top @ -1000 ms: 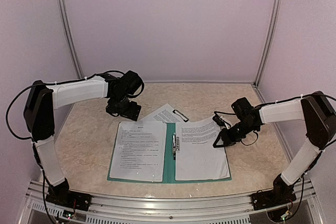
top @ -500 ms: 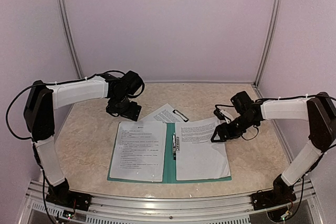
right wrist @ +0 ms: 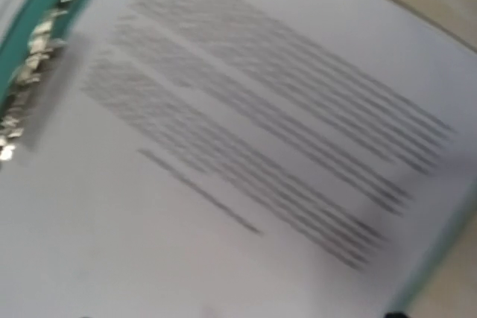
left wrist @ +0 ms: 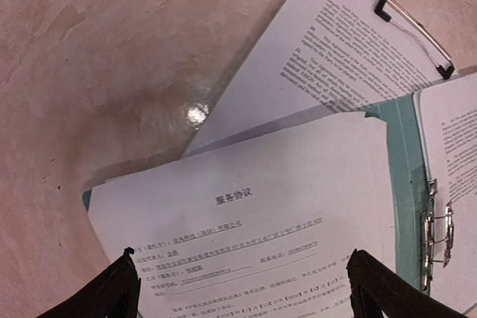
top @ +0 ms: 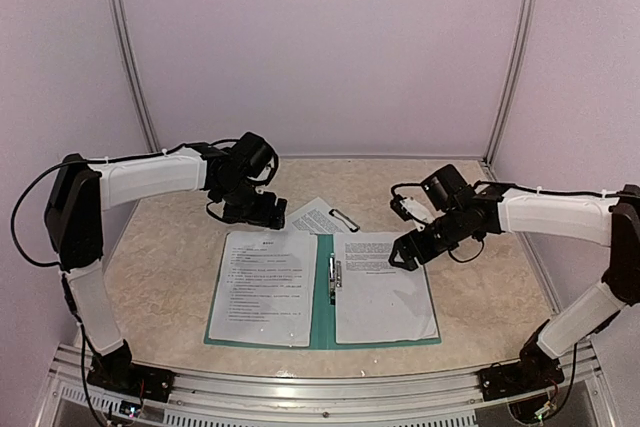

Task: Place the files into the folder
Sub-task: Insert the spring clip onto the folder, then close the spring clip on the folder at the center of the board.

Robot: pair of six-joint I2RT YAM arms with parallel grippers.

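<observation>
Left arm (top: 150, 175): we see white covers between black joints, with a black elbow block at 9 o'clock.
Right arm (top: 555, 215): the same white covers and black joints.
Cables (top: 13, 215): thin black loops.
Bases (top: 118, 369): black blocks at 7 and 5 o'clock.
Left fingers (left wrist: 119, 292): matte black, pointed.

Two robot arms, black joints with white-sleeved links, seen from above and behind. The left arm (top: 150, 175) rises from its base at the near left, bends at a high elbow and reaches forward and inward, wrist tipped down. The left gripper (top: 258, 210) points downward, and its wrist camera shows its two black fingers (left wrist: 119, 292) spread wide with nothing between them. The right arm (top: 555, 215) rises from the near right and stretches inward, nearly level. The right gripper (top: 403, 252) angles down and to the left; its jaws look dark and small, so their spacing is unclear.
</observation>
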